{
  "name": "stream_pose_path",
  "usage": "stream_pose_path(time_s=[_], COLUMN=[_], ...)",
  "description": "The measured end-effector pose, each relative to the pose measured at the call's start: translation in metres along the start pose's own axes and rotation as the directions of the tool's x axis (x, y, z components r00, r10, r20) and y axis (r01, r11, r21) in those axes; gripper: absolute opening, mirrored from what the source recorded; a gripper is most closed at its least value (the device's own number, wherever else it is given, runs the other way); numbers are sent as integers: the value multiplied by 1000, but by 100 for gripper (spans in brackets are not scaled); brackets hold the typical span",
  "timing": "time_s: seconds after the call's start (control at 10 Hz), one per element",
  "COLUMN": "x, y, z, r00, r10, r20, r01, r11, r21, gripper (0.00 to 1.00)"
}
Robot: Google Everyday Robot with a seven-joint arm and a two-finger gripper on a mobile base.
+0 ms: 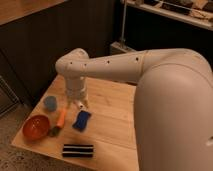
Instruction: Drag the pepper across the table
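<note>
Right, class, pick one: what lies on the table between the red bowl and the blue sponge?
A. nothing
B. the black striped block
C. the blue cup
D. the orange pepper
D: the pepper lies on the table between the red bowl and the blue sponge, with the claw high up, over the gap between pepper and sponge.

Wood bench. Orange pepper lies near left end, green stem toward front. Red bowl just left of pepper. Blue cup behind pepper. Blue sponge just right of pepper. Black striped block in front of pepper. White arm reaches over bench. Hand points down, high above bench near pepper's far end.
</note>
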Motion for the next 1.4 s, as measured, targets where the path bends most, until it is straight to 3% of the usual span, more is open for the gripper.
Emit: stream_pose_path(time_s=[0.3, 0.7, 1.4], x=[-5, 20, 20], y=[19, 53, 54], z=[-1, 10, 11], r00=[999, 994, 992], r10=[40, 101, 117], r20=[29, 39, 43], r01=[-42, -105, -122], r11=[997, 986, 984], r21=[70, 133, 128], gripper=[65, 65, 65])
